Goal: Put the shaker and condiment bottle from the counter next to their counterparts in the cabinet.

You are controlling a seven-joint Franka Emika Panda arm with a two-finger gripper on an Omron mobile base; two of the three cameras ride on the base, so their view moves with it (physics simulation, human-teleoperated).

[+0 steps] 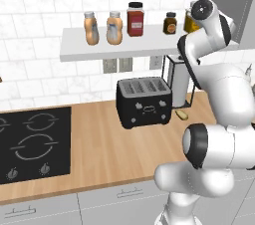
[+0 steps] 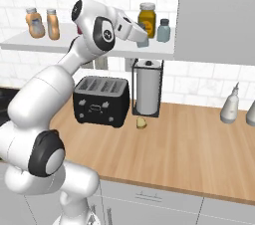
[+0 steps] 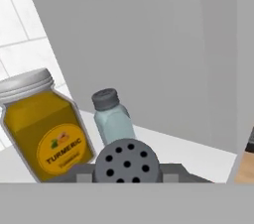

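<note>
The gripper (image 2: pixel 143 37) is raised to the white shelf (image 2: pixel 60 46) and its jaws are closed on the shaker (image 3: pixel 127 161), whose dark cap with small holes is seen from above at 6 o'clock in the hand view, between the two finger tips. In the right base view the held shaker (image 2: pixel 143 40) stands just at the front edge of the shelf, at about 8 o'clock from the matching shaker (image 2: pixel 163 30) and below the amber jar (image 2: pixel 147 20); whether its bottom already touches the board cannot be told. In the hand view the matching shaker (image 3: pixel 112 116) is near, at 12 o'clock from the held cap, and the amber jar marked turmeric (image 3: pixel 44 126) is at 10 o'clock. The two peach-orange bottles (image 1: pixel 91 28) (image 1: pixel 114 28) are already side by side at the left part of the shelf, so that half of the task is judged as done. The shaker is judged to be light and stiff, with smooth translucent walls that can be slippery; it is small and narrow, so it can be tipped easily when it is released. It is best held at the middle of the body, under the cap, as is done now, and not by the cap itself. A red jar (image 1: pixel 135 19) and a small brown jar (image 1: pixel 170 23) are also on the shelf, and a toaster (image 1: pixel 144 101) is on the counter (image 1: pixel 99 149) below.
</note>
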